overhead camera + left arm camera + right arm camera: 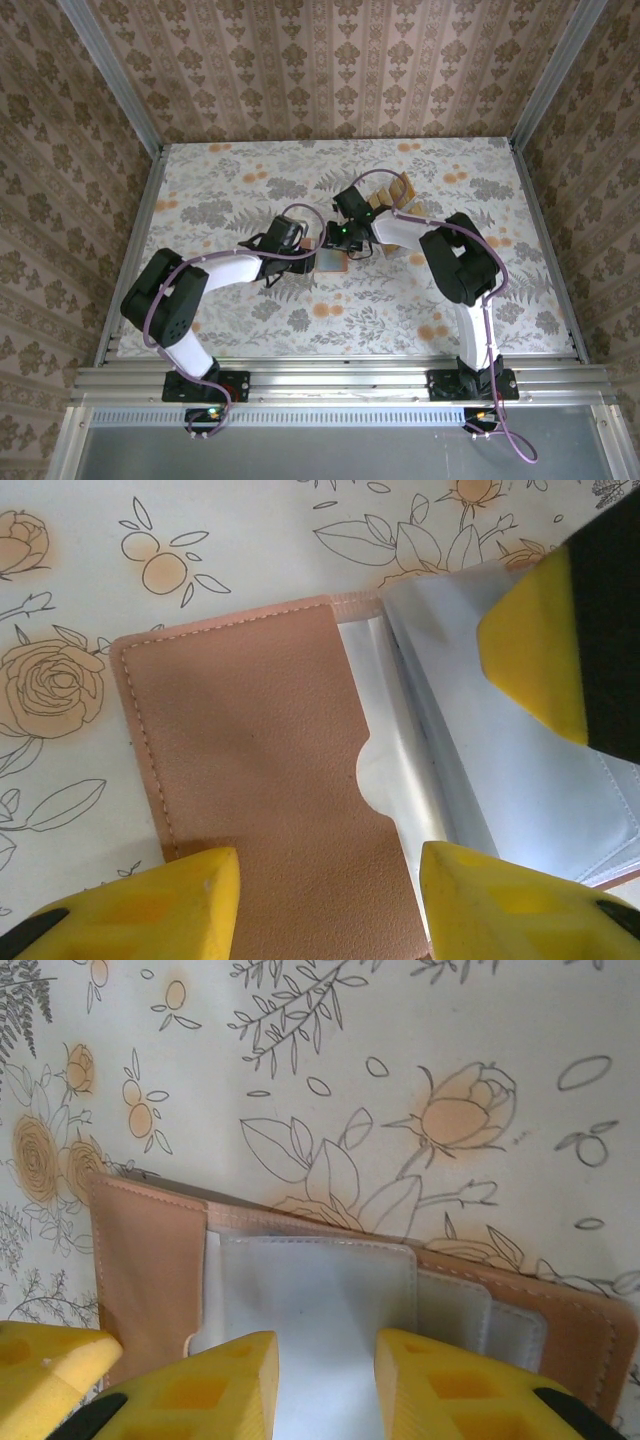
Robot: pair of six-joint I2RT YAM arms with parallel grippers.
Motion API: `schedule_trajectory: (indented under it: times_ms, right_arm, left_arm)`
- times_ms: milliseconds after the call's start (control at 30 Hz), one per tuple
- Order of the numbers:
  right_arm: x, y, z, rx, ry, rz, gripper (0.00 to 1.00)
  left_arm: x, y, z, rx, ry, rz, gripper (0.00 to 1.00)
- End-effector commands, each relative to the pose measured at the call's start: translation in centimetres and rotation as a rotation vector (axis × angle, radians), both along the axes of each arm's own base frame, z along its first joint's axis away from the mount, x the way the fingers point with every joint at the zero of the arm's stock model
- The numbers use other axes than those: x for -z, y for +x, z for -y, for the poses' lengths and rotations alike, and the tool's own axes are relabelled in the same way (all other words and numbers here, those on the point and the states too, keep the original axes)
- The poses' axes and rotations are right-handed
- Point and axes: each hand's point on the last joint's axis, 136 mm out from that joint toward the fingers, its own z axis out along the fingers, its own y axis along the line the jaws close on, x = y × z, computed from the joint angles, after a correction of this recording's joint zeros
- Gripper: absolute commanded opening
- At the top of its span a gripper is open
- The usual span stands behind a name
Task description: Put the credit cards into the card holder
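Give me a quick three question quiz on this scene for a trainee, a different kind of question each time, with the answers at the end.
1. True or false: the card holder lies open on the table.
2. In the top view, the credit cards are: A) clamped in the left gripper; B) on the table beyond the holder, away from the arm bases; C) stacked by the arm bases.
3. How many yellow fingertips appear in the left wrist view?
Key: 1 true; 2 B; 3 three.
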Motion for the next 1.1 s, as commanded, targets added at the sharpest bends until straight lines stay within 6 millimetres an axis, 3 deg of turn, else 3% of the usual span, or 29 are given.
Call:
schedule_trajectory:
  times_ms: [0,467,1067]
  right_arm:
    - [1.2,-0.5,-0.5,-0.002,-0.003,-0.046,0.33]
    - [1.4,-0.7,-0.4,0.003,-0.004,-0.05,0.33]
    - [1.3,-0.6,-0.5,0.006,0.006,-0.047,0.33]
  left_arm:
    - [-0.4,-0.1,0.2,0.014,-0.014,0.027,0.53]
    - [-1.8,-0.3,1.4,0.057,-0.08,0.085,0.56]
    - [-0.3,-0.5,2.2,0.081,0.01,0.081,0.55]
